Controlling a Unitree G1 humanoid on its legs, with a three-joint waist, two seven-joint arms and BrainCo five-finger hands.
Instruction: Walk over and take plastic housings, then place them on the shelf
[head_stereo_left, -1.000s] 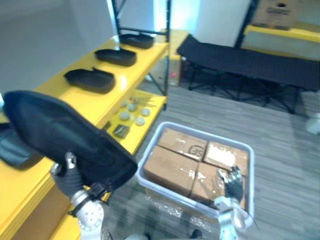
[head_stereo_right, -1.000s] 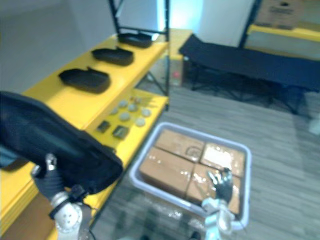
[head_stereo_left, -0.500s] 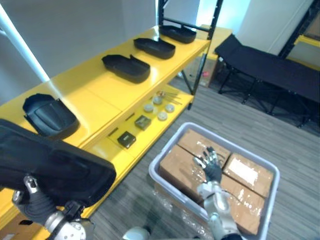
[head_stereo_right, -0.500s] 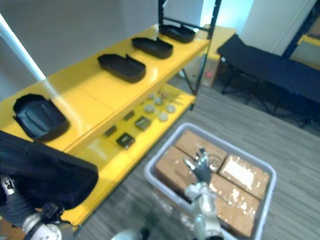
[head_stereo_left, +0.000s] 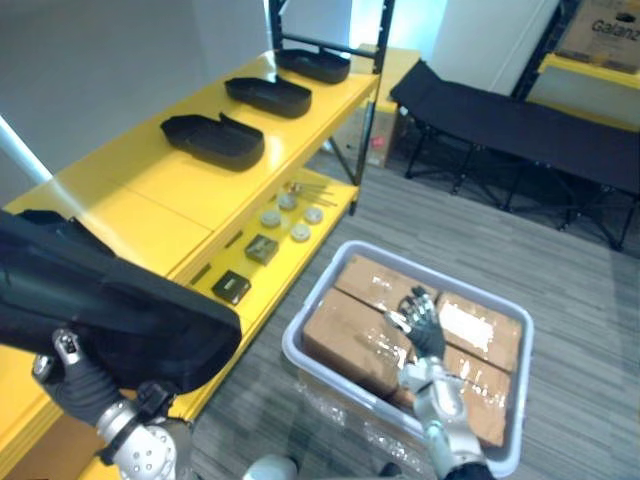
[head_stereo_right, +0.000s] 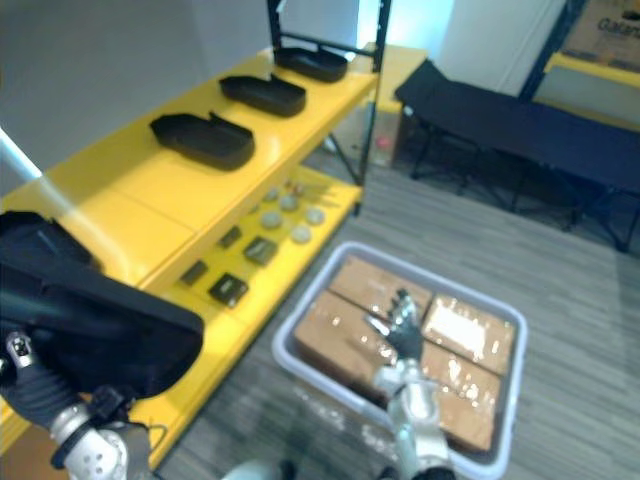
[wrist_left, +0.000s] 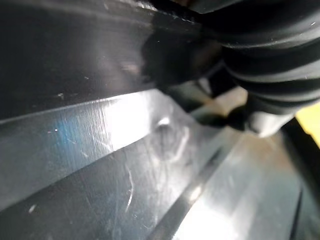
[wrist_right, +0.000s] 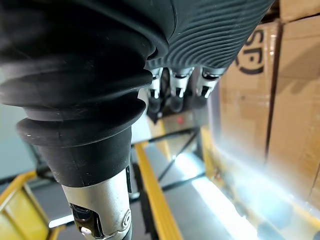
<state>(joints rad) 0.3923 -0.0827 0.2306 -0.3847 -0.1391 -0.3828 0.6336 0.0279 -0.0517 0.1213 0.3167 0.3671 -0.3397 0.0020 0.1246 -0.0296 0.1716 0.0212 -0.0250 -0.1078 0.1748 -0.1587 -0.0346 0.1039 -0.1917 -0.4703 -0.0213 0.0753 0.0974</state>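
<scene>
A large black plastic housing (head_stereo_left: 110, 305) fills the lower left, and my left hand (head_stereo_left: 72, 372) grips it from below, thumb up against its near face. Its glossy surface (wrist_left: 100, 150) lies right past the hand's ribbed cover. It hangs in front of the near end of the yellow shelf (head_stereo_left: 150, 195). Four more black housings (head_stereo_left: 213, 140) (head_stereo_left: 268, 95) (head_stereo_left: 313, 65) lie in a row along the shelf's top level. My right hand (head_stereo_left: 422, 325) is open with fingers spread, above the cardboard boxes.
A grey bin (head_stereo_left: 298, 352) of cardboard boxes (head_stereo_left: 345, 335) stands on the floor by the shelf. Small round parts (head_stereo_left: 288, 212) and dark blocks (head_stereo_left: 262, 248) lie on the lower shelf level. A black folding cot (head_stereo_left: 520, 120) stands behind, on grey floor.
The whole view has swung as I move. The held housing sits lower in view than a second ago. My right hand has shifted from the bin's near right to over its middle.
</scene>
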